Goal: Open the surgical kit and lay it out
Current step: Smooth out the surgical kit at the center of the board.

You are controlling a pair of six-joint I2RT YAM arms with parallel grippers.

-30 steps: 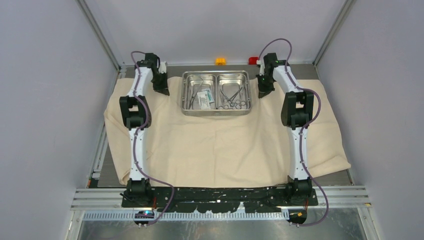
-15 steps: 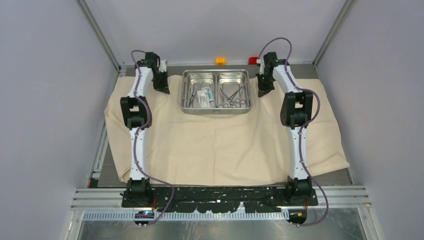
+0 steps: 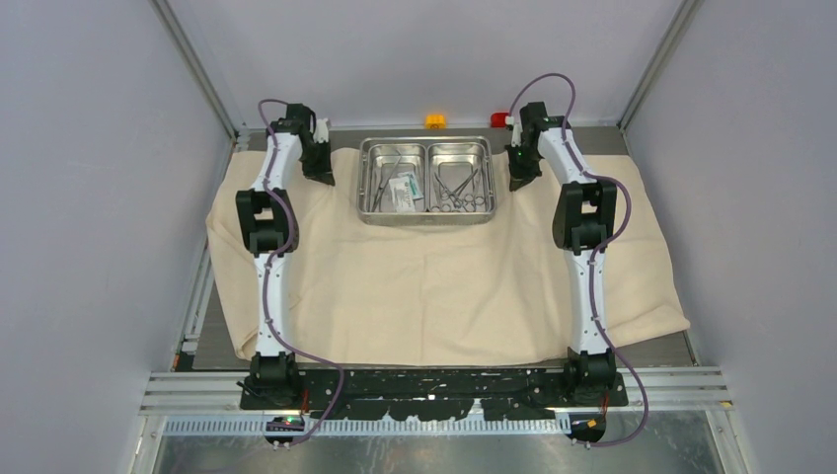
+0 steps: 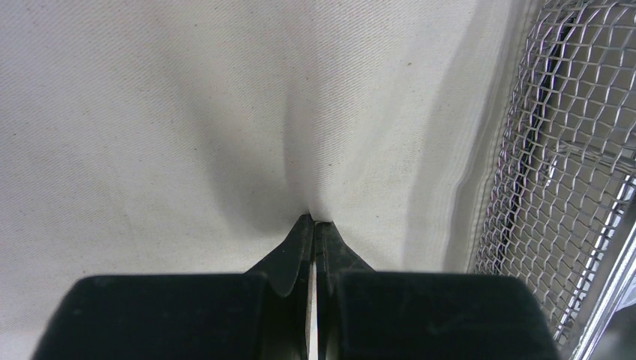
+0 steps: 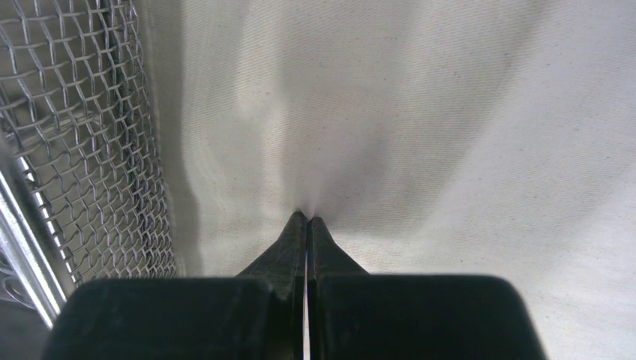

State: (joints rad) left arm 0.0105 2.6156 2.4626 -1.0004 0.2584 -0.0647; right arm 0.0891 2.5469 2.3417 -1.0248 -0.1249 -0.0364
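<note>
Beige cloth (image 3: 424, 286) lies spread out wide and flat, with a few soft wrinkles. A shiny steel tray (image 3: 426, 220) sits on the far middle part of it. The tray has two boxes. The left box holds white packets (image 3: 404, 193) and long thin tools (image 3: 380, 188). The right box holds clamps (image 3: 457, 193) with ring handles. The left gripper (image 4: 313, 221) is just left of the tray, and the right gripper (image 5: 307, 217) is just right of it. Both are closed tight, each pinching a little fold of cloth.

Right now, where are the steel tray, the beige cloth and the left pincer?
steel tray (image 3: 426, 219): top view, near rim.
beige cloth (image 3: 424, 286): top view, bare middle.
left pincer (image 4: 313, 220): left wrist view, closed tips pinching the cloth.
</note>
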